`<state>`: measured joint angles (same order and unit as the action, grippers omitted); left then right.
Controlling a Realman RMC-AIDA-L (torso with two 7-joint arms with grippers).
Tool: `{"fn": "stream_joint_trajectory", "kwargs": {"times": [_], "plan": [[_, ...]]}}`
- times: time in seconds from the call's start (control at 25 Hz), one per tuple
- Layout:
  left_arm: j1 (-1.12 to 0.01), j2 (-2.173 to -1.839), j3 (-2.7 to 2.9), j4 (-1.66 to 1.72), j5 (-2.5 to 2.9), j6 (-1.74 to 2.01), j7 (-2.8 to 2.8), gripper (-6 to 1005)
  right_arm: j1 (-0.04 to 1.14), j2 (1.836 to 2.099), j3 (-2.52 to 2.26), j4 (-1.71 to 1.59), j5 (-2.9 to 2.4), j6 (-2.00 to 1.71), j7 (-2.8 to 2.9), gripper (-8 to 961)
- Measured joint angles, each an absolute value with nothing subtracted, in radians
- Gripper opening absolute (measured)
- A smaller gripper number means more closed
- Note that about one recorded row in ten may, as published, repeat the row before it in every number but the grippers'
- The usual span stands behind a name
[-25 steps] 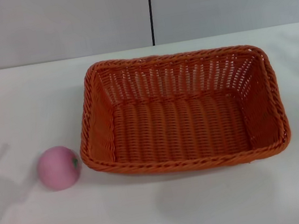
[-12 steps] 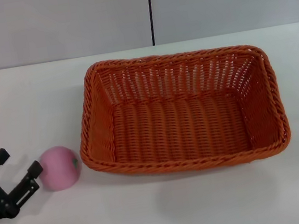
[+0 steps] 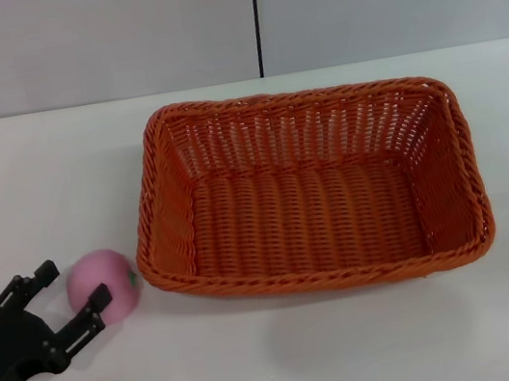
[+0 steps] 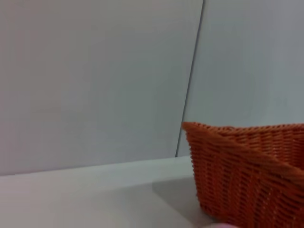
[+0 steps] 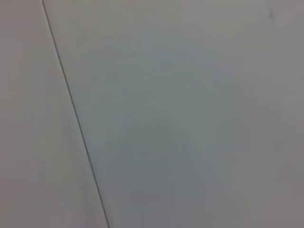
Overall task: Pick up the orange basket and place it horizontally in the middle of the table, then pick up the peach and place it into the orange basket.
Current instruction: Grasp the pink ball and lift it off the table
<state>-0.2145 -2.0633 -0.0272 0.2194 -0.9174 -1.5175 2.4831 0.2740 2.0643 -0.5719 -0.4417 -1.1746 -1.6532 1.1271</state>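
- My left gripper [image 3: 72, 286] has pushed further in from the left edge since half a second ago; its fingers are spread wide, one tip just left of the peach [image 3: 104, 284] and one overlapping its front.
- The peach sits on the table [image 3: 37, 178], just beside the orange basket's [image 3: 308, 186] left end, same spot as before.
- The basket hasn't moved: lengthwise, mid-table, nothing inside.
- Left wrist view catches a basket corner [image 4: 247, 175].
- My right gripper is out of view.
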Motion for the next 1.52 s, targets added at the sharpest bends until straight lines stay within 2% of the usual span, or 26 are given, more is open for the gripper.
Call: {"fn": "stream_joint_trajectory", "kwargs": {"times": [0.8,1.0,1.52], "plan": [[-0.231,-2.064,0.004,0.201,-0.917,-1.484,2.49,697,0.275,2.065,-0.572,-0.424,-1.173,-1.637,1.126,441],[-0.232,-2.063,0.005,0.201,-0.917,-1.491,2.491,465,0.275,2.065,-0.572,-0.424,-1.172,-1.637,1.126,441],[-0.225,-2.06,-0.042,0.207,-0.928,-1.573,2.491,286,0.275,2.065,-0.572,-0.423,-1.172,-1.637,1.126,441]]}}
